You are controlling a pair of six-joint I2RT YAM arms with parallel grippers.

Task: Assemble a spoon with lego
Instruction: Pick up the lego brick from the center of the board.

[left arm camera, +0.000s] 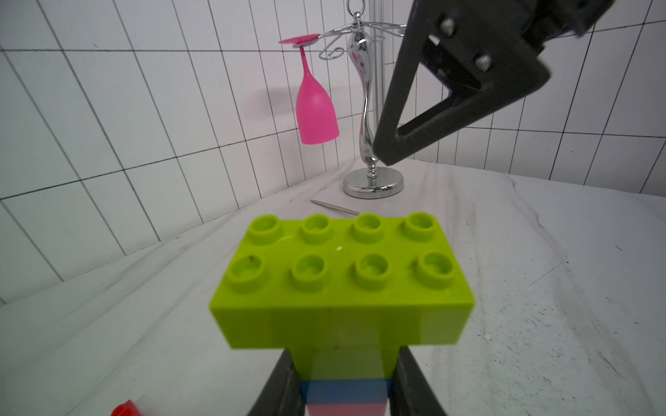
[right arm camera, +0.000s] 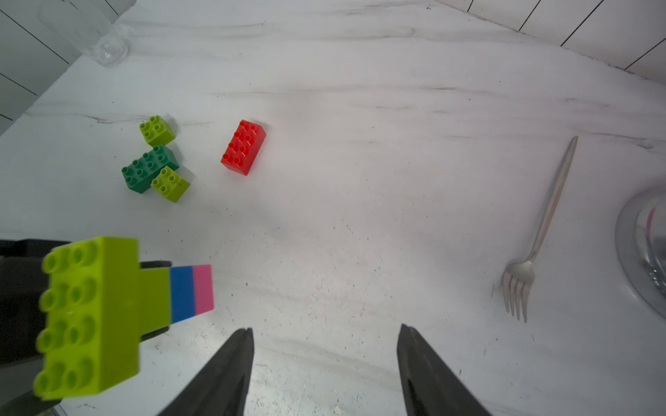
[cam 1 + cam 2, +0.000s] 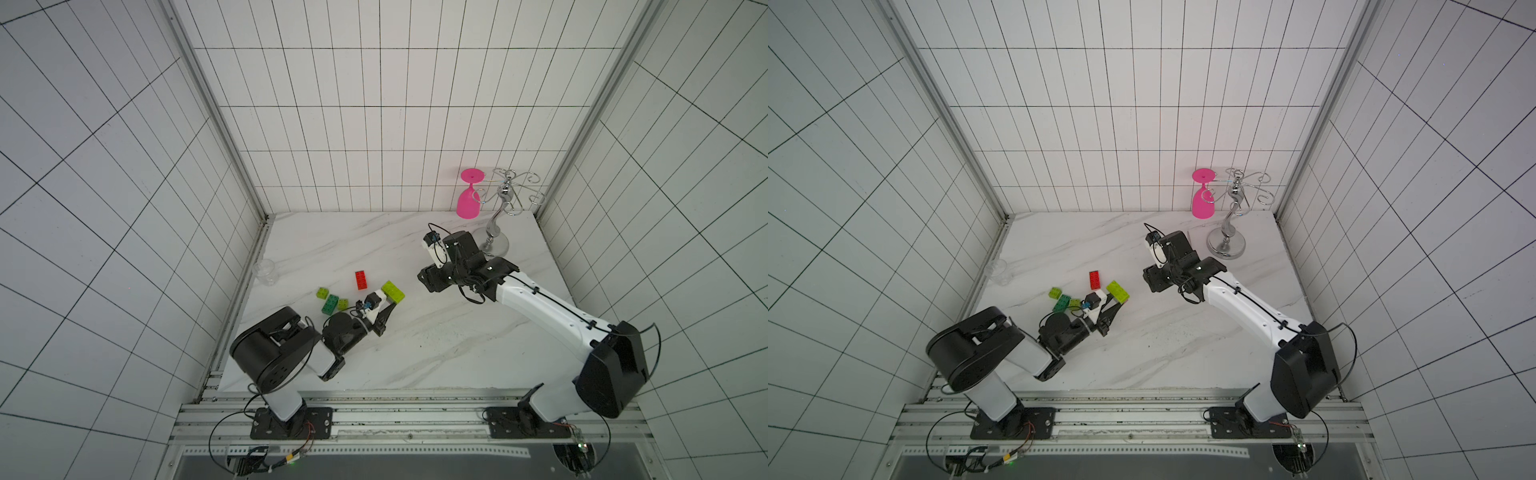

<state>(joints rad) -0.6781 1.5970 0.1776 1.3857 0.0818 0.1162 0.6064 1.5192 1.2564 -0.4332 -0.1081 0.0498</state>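
Observation:
My left gripper (image 1: 346, 351) is shut on the stem of a T-shaped piece of the spoon (image 1: 342, 273). That piece is a wide lime-green brick on a narrow lime, blue and pink stack, held off the table (image 3: 457, 353) in both top views (image 3: 393, 291) (image 3: 1117, 291). Loose lego lies left of it: a red brick (image 2: 244, 147), a dark-green brick (image 2: 147, 167) and two small lime bricks (image 2: 157, 130) (image 2: 171, 184). My right gripper (image 2: 326, 327) hangs open above bare table, right of the held piece (image 2: 108, 306), with nothing between its fingers.
A metal fork (image 2: 547, 223) lies near the chrome rack's base (image 3: 496, 245) at the back right. A pink glass (image 3: 469, 199) hangs upside down from that rack. A clear cup (image 3: 264, 271) stands at the table's left edge by the tiled wall.

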